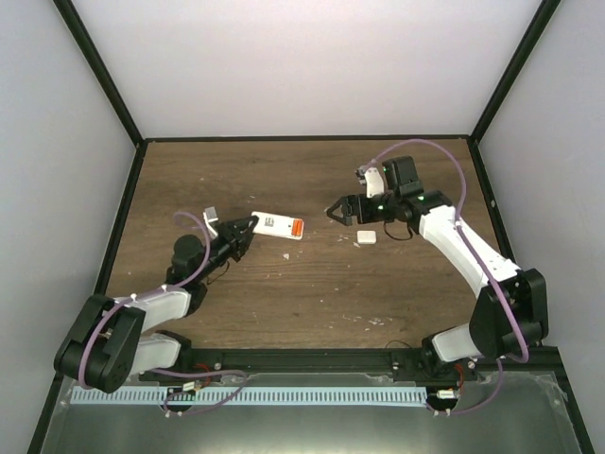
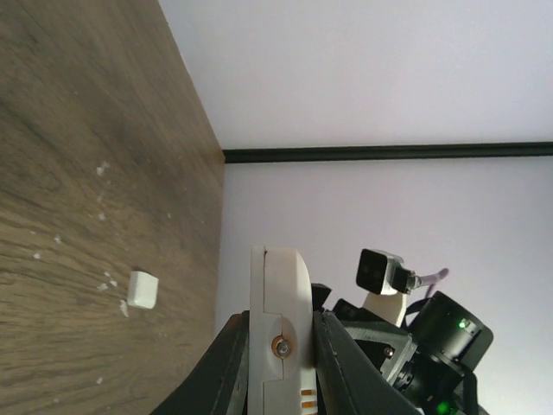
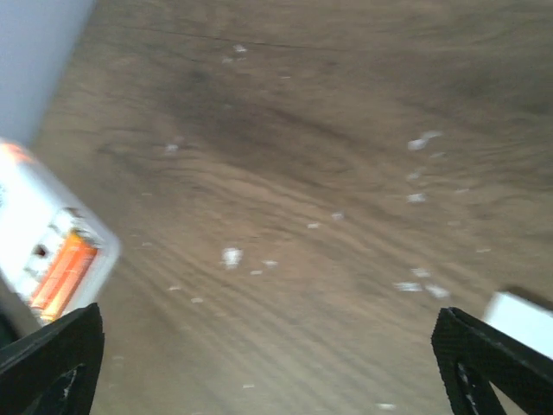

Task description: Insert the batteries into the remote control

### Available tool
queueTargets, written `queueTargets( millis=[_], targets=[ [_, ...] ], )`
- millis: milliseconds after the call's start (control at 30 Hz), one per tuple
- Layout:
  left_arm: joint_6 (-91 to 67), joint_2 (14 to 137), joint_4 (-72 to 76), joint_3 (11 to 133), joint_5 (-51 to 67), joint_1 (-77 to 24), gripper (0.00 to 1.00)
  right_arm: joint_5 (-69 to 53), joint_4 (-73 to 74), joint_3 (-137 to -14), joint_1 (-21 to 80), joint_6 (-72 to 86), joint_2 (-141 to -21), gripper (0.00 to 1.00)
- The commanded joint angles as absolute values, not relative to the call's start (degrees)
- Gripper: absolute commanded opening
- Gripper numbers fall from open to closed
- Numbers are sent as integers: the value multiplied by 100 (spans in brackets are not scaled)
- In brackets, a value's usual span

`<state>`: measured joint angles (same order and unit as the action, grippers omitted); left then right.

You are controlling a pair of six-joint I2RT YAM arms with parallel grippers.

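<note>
Remote control (image 1: 277, 225) clamped in left end effector (image 1: 249, 225); right end effector (image 1: 331, 214) agape nearby.

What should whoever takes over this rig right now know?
The left gripper is shut on the remote. The right gripper is open and empty, near the remote's battery end. The batteries show orange in the remote's open bay, apparently seated. The cover lies loose on the table beside the right gripper. To do: check seating, probably fit the cover.
</note>
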<state>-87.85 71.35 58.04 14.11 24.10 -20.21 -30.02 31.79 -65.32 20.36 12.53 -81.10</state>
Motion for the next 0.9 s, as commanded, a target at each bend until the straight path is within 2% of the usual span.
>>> queueTargets(
  millis=[0,200,400,700,867],
  targets=[
    [-8344,7054,5485,1442,2729,-1835,0,-1739,3475,-6647,1775,438,-8150,100],
    [-7859,6995,4852,1624,2806,-1778,0,-1111,4010,-6815,1443,948,-8675,99],
    [-7188,6940,3984,2058,2786,-1775,0,-729,3556,-6290,1481,1597,-8665,88],
    [-7415,8119,5410,2149,3244,-1778,0,-248,3102,-5919,1635,1639,-9044,86],
    [-7324,8537,5334,2288,3296,-1776,0,-202,2951,-5962,1671,1611,-9248,85]
  ],
)
